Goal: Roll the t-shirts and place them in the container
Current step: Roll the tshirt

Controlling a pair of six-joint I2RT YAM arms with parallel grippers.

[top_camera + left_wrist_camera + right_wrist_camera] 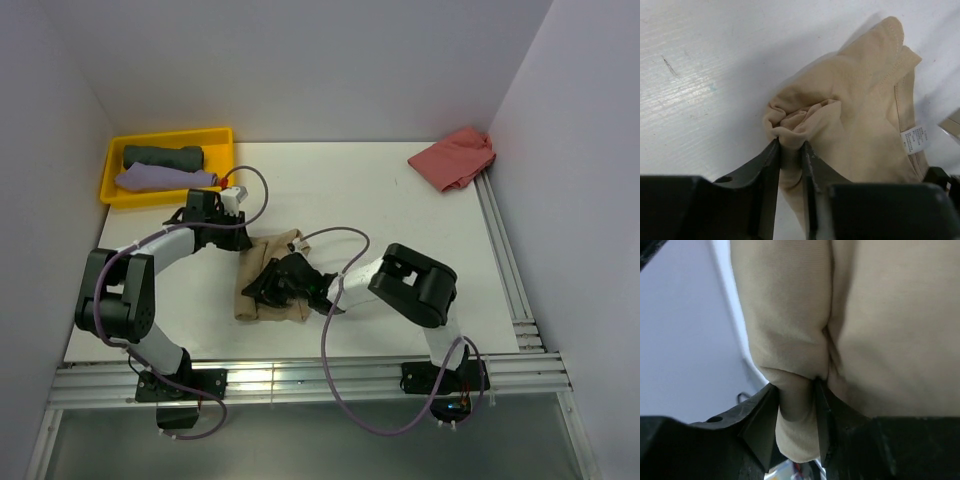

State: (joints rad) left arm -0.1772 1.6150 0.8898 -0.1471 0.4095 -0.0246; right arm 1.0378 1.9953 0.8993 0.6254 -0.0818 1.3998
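Two claws (790, 143) (796, 383) on tan t-shirt (860, 100) edges

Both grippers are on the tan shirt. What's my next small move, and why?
Probably roll both wrists together, turning the pinched edge over onto the flat cloth. The left gripper and right gripper are each shut on a bunched fold of the tan shirt, which lies only loosely gathered, not yet a tight roll.

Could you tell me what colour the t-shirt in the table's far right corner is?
The t-shirt is salmon-pink, clearest in the top external view.
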